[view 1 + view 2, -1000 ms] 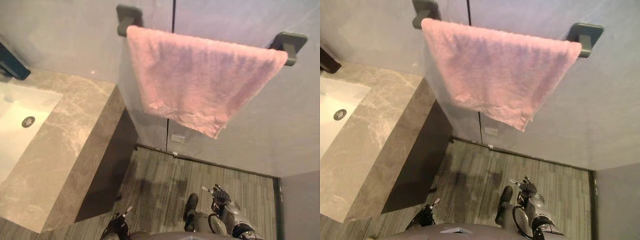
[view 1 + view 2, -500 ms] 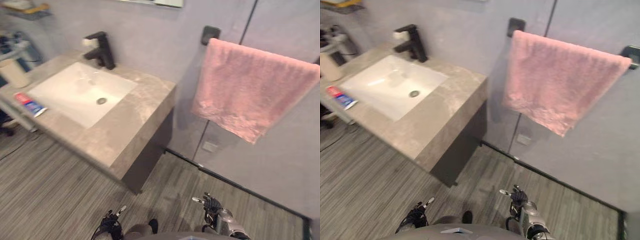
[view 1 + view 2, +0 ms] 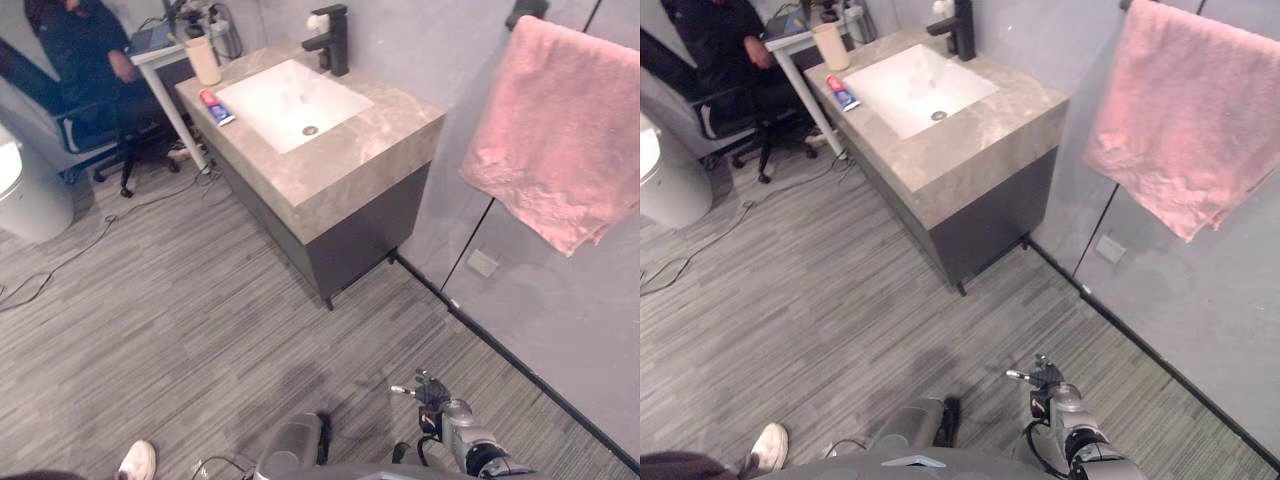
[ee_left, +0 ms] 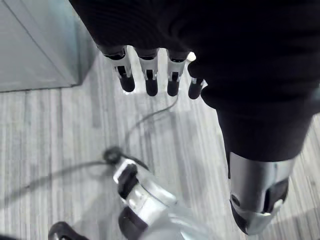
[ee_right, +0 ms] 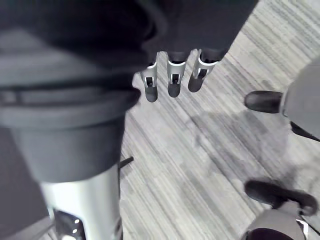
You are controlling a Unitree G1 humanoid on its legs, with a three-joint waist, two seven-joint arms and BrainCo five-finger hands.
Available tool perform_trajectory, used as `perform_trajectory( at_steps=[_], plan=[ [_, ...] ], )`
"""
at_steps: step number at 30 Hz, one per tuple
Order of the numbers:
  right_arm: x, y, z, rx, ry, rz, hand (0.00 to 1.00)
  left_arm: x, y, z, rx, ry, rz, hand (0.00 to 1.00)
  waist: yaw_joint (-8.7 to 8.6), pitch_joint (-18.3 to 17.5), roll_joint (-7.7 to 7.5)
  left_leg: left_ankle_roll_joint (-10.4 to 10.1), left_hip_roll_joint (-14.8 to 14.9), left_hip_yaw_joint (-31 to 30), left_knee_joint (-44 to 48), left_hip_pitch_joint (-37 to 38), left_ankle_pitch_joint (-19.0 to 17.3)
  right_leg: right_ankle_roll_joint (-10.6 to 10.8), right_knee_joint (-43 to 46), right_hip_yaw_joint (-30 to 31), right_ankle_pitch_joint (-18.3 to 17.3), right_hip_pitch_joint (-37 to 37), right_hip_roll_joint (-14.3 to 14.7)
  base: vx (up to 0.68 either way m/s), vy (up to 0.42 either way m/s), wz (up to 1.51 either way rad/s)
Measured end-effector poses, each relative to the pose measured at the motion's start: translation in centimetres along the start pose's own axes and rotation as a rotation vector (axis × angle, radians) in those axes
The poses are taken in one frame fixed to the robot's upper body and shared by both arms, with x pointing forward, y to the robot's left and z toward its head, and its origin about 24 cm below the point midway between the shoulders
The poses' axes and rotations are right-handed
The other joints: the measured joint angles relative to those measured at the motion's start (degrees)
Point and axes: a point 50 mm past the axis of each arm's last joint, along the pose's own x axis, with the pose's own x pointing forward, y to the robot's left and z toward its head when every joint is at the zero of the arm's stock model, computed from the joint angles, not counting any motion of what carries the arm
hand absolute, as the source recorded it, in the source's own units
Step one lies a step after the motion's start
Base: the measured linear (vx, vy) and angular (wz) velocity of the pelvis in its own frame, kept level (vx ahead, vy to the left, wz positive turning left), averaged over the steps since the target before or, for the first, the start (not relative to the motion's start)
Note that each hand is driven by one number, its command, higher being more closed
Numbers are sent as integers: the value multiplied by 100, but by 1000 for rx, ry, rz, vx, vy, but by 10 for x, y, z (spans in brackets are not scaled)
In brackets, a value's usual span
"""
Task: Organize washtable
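Both hands hang with straight, relaxed fingers and hold nothing: the left hand (image 4: 149,75) and the right hand (image 5: 172,80), over the striped grey floor (image 3: 200,320). Since half a second ago the camera has swung back. The whole veined stone surface (image 3: 350,165) now shows, with its white rectangular basin (image 3: 285,100), black faucet (image 3: 332,38), a red-and-blue toothpaste tube (image 3: 215,106) beside the basin, a beige cup (image 3: 206,60) and the fluffy pink towel (image 3: 565,140).

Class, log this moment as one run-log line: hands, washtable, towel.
left hand open, empty | right hand open, empty | washtable: tube, cup beside sink | towel hanging, right of washtable
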Motion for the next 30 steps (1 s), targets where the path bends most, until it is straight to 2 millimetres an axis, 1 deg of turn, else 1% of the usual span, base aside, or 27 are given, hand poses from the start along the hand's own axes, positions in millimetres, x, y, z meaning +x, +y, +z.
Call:
perform_trajectory(
  at_steps=[1, 2, 3, 4, 5, 6, 7, 8, 9, 10, 12, 13, 14, 16, 18, 20, 22, 24, 25, 26, 27, 28, 29, 30],
  plan=[
    [-1, 0, -3, 3, 7, 0, 0, 0, 1, 1, 3, -1, 2, 0, -10, -1, 1, 14, 196, 32, 6, 185, 3, 40, 20, -102, 24, -2, -39, 255, -31, 91],
    [-1, -1, -6, 8, 15, -5, 0, 0, 2, 1, 6, -3, 4, 0, -43, -26, 56, -113, 423, 99, -405, 488, -79, 128, 86, -299, 82, -18, -129, 49, 152, 119],
    [-2, -2, -7, 19, 18, -8, 0, 1, 4, 3, 11, -9, 8, 0, -138, -42, -56, -106, 178, 214, -1059, 540, -122, 197, 20, -334, 66, -93, -198, 5, 154, 167],
    [-2, 2, -8, 25, 18, 6, 0, 1, 8, 9, 24, -30, 18, 0, -232, -169, -234, -164, -54, -119, -2012, 791, -85, 159, -89, -283, 88, -147, -116, -42, 142, 163],
    [-2, -1, -8, 32, 18, -2, 0, 2, 6, 12, 34, -38, 13, 0, -292, -219, -216, -190, -114, -294, -2523, 902, -77, 131, -220, -304, 75, -125, -144, 18, 69, 142],
    [-2, -5, -10, 50, 21, -16, 0, 3, 5, 18, 54, -52, 4, 0, -324, -235, -175, -249, -109, -374, -2931, 997, -118, 214, -285, -457, 146, -115, -184, -32, 252, 121],
    [-3, -13, -9, 82, 22, -46, 0, 6, -4, 29, 82, -75, -23, 0, -258, -165, -205, -266, -229, -385, -3440, 1101, -40, 282, -273, -667, 192, -150, -329, -64, 338, 105],
    [-3, -12, -12, 93, 25, -45, 0, 6, -6, 32, 102, -85, -35, 0, -292, -187, -234, -194, -404, -526, -3690, 1135, 215, 258, -308, -733, 251, -151, -456, -77, 389, 85],
    [-4, -11, -15, 99, 34, -43, 0, 6, -6, 32, 117, -82, -36, 0, -293, -186, -268, -70, -579, -559, -3841, 1207, 353, 340, -303, -710, 301, -121, -635, -44, 323, 39],
    [-4, -10, -18, 101, 46, -44, 0, 6, -5, 29, 134, -76, -37, 0, -275, -175, -265, -13, -721, -553, -3831, 1258, 386, 393, -307, -576, 336, -61, -734, -14, 269, 17],
    [-6, -11, -26, 109, 68, -50, 0, 6, -5, 29, 164, -83, -42, 0, -285, -161, -286, 91, -854, -514, -3688, 1232, 336, 452, -432, -458, 438, 21, -823, -19, 200, -5],
    [-6, -10, -27, 100, 77, -49, 0, 5, -5, 29, 165, -83, -42, 0, -281, -164, -281, 123, -890, -491, -3634, 1224, 314, 487, -486, -392, 473, 33, -825, -27, 181, -21],
    [-6, -8, -30, 111, 95, -48, 0, 6, -4, 29, 167, -80, -39, 0, -273, -147, -323, 164, -931, -467, -3571, 1215, 287, 485, -589, -316, 550, 61, -829, -26, 134, -23],
    [-6, -3, -33, 128, 113, -38, 0, 6, 1, 27, 181, -71, -33, 0, -280, -134, -369, 170, -953, -435, -3561, 1198, 255, 529, -704, -253, 579, 98, -827, -38, 101, -13],
    [-7, 1, -37, 141, 126, -32, 0, 6, 8, 24, 171, -53, -14, 0, -276, -208, -489, 177, -956, -470, -3508, 1079, 229, 533, -809, -252, 577, 103, -802, -17, 55, 4],
    [-7, 1, -39, 146, 136, -34, 0, 6, 12, 23, 145, -44, 2, 0, -226, -253, -553, 178, -956, -520, -3479, 1059, 227, 532, -871, -252, 578, 126, -777, 58, 17, 17],
    [-8, 0, -44, 166, 157, -41, 0, 5, 14, 20, 114, -37, 15, 0, -147, -268, -587, 210, -965, -628, -3334, 1038, 196, 525, -898, -259, 582, 239, -742, 73, -10, 31],
    [-8, 1, -45, 198, 158, -45, 0, 5, 15, 20, 95, -36, 21, 0, -126, -276, -598, 223, -1002, -871, -2925, 904, -10, 519, -858, -449, 582, 426, -740, 40, -24, 54],
    [-8, 1, -44, 203, 155, -46, 0, 5, 15, 20, 90, -37, 23, 0, -110, -288, -589, 228, -1009, -933, -2765, 824, -114, 553, -822, -532, 542, 456, -742, 36, -10, 66],
    [-8, 0, -43, 218, 150, -51, 0, 5, 14, 22, 98, -44, 20, 0, -110, -278, -575, 239, -1046, -1113, -2356, 619, -335, 638, -627, -747, 367, 494, -779, 45, 7, 89],
    [-8, -1, -44, 246, 152, -65, 0, 6, 14, 25, 100, -54, 21, 0, -140, -273, -581, 287, -1155, -1375, -1936, 438, -544, 752, -313, -997, 103, 507, -871, 60, 27, 107],
    [-9, -3, -46, 264, 154, -74, 0, 7, 13, 29, 104, -65, 16, 0, -145, -266, -593, 312, -1245, -1517, -1727, 366, -662, 823, -132, -1129, -33, 518, -949, 127, 57, 129],
    [-11, -5, -51, 332, 159, -97, 0, 8, 10, 36, 136, -82, 4, 0, -136, -261, -627, 397, -1432, -1755, -1426, 264, -853, 994, 258, -1324, -158, 613, -1167, 124, 21, 105],
    [-12, -11, -52, 362, 153, -119, 0, 8, 7, 38, 157, -87, -5, 0, -121, -235, -592, 434, -1481, -1888, -1348, 273, -911, 920, 669, -1312, -182, 559, -1224, 134, 74, 127]
  ],
)
